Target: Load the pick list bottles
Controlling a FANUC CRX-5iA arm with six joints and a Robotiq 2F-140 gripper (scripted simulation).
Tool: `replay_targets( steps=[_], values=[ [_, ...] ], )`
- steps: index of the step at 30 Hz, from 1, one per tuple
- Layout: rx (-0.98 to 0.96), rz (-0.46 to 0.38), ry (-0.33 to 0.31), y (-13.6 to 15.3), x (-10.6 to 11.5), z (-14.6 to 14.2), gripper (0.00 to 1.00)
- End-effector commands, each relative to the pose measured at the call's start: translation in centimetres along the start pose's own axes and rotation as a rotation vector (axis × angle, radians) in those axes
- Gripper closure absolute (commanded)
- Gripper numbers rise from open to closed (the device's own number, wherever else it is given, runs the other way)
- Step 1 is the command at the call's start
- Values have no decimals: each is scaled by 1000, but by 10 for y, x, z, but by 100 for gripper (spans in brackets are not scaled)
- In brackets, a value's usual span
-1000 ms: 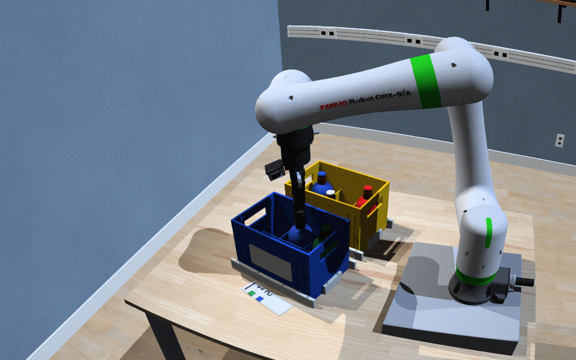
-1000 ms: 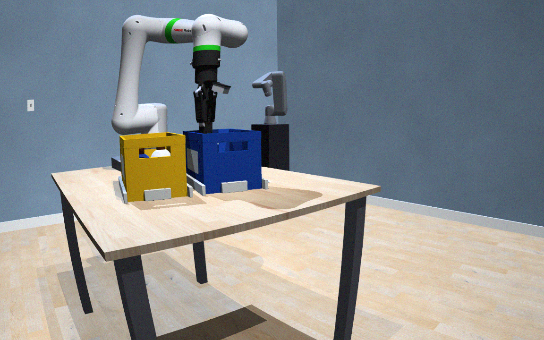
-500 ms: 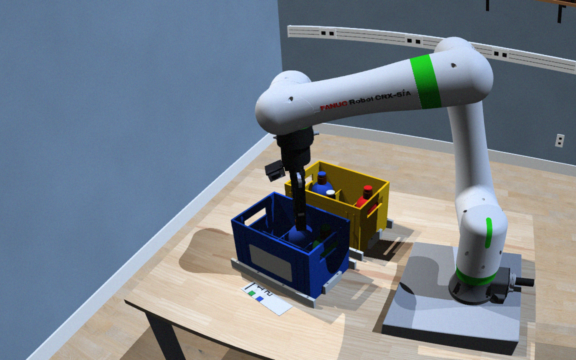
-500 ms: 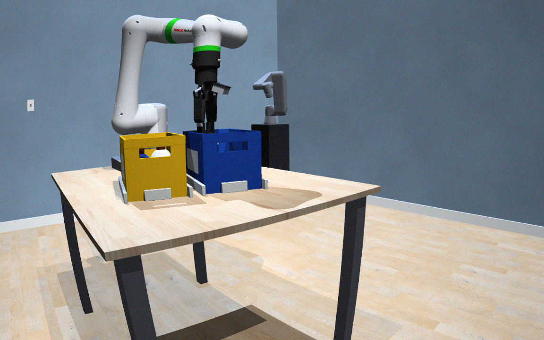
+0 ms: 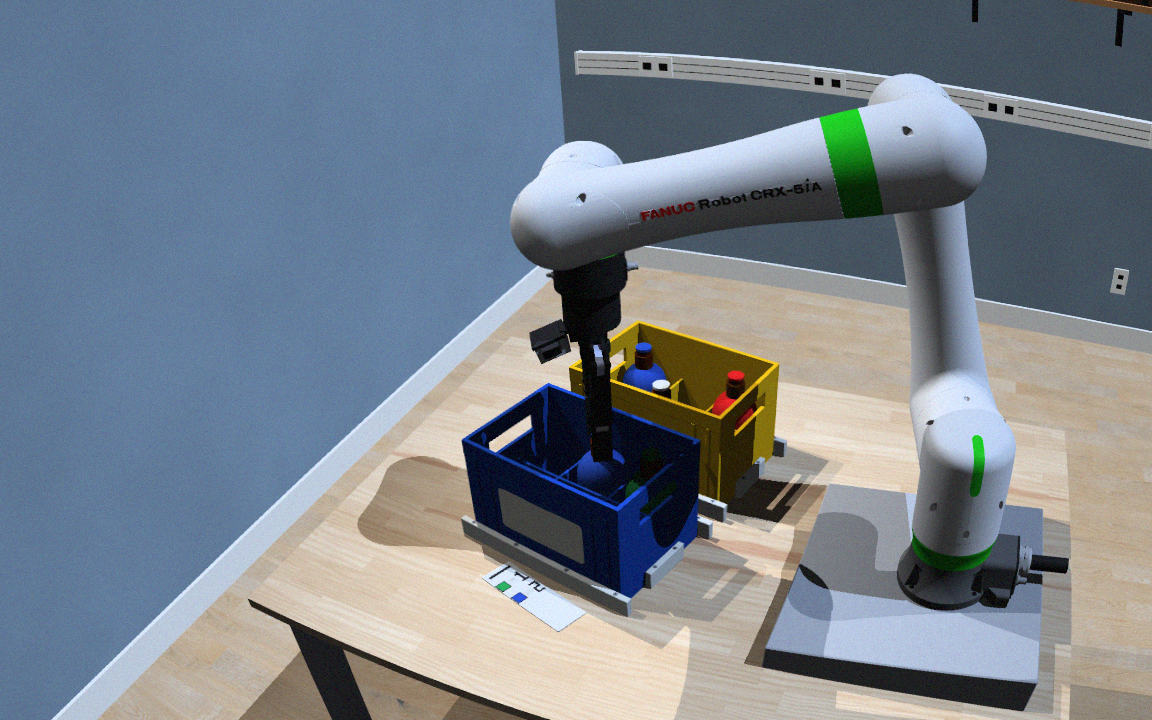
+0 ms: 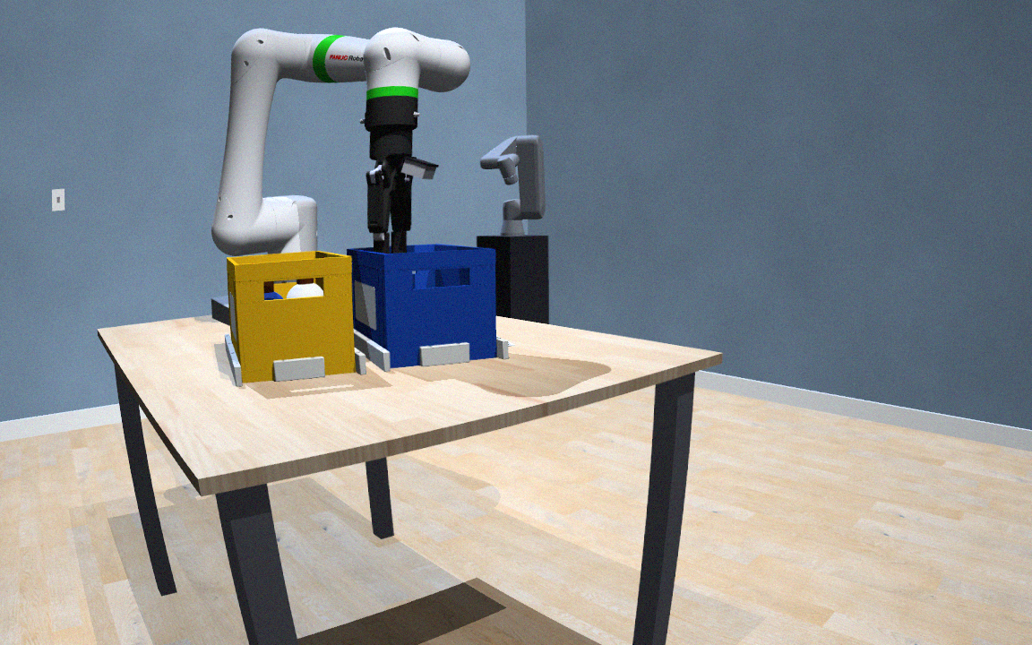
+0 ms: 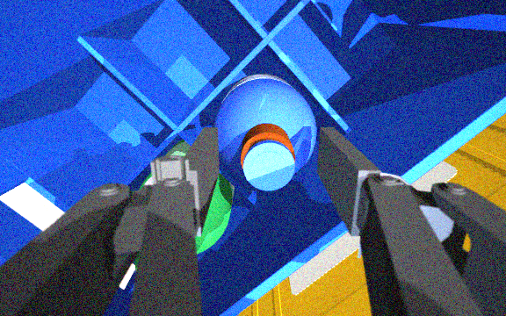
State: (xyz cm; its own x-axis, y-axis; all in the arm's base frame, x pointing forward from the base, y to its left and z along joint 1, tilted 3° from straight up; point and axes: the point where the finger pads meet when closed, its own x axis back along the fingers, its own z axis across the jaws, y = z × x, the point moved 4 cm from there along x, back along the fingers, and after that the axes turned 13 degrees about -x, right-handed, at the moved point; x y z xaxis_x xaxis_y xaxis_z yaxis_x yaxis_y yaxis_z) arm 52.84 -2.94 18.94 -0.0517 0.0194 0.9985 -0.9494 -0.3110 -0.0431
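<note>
My gripper (image 5: 601,454) (image 6: 390,245) (image 7: 268,150) is open inside the top of the blue crate (image 5: 483,488) (image 6: 439,321). Its fingers stand apart on either side of the neck of a blue bottle (image 5: 600,472) (image 7: 262,105), with a gap on both sides. That bottle stands upright in a compartment. A green bottle (image 5: 638,488) (image 7: 221,215) is beside it, partly hidden by a finger. The yellow crate (image 5: 763,402) (image 6: 287,340) holds a blue bottle (image 5: 644,376), a white-capped bottle (image 5: 661,385) and a red bottle (image 5: 728,404). The pick list (image 5: 559,613) shows green 1, blue 2.
Both crates sit level between low light-grey stop blocks (image 5: 598,594) (image 6: 444,353) on the wooden table (image 5: 410,573) (image 6: 263,437). Thin dividers (image 7: 218,98) split the blue crate. The robot base plate (image 5: 902,644) is right of the crates in the top view.
</note>
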Motion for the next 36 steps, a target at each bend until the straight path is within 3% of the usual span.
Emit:
replay_targets(
  steps=[1,36],
  values=[
    [0,2,1,0,6,0,56],
    [0,2,1,0,86,0,56]
  ],
)
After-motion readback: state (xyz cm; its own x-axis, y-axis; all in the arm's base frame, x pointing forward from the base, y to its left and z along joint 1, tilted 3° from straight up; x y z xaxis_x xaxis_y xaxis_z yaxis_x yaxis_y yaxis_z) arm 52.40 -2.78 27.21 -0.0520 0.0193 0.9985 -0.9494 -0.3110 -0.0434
